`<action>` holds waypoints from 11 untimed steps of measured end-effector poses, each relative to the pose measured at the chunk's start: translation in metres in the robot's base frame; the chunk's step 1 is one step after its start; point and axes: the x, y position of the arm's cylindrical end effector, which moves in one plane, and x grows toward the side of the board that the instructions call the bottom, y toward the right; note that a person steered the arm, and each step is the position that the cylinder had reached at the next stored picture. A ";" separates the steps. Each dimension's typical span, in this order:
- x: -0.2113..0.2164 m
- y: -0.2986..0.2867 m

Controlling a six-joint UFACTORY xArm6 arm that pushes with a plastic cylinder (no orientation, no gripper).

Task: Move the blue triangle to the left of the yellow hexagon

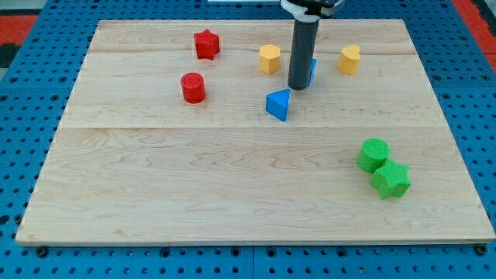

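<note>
Pointing up-right toward my tip: blue triangle.

My tip rests on the wooden board, just up and right of the blue triangle, close but apart from it. A second blue block shows partly behind the rod, shape unclear. The yellow hexagon lies up and left of my tip; another yellow block lies to its upper right. The red star and red cylinder sit well to the view's left. The green cylinder and green star touch, far toward the lower right.
</note>
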 end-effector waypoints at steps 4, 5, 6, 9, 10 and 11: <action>-0.023 0.013; 0.031 0.013; 0.083 0.005; 0.029 -0.042; 0.012 -0.052; 0.000 -0.077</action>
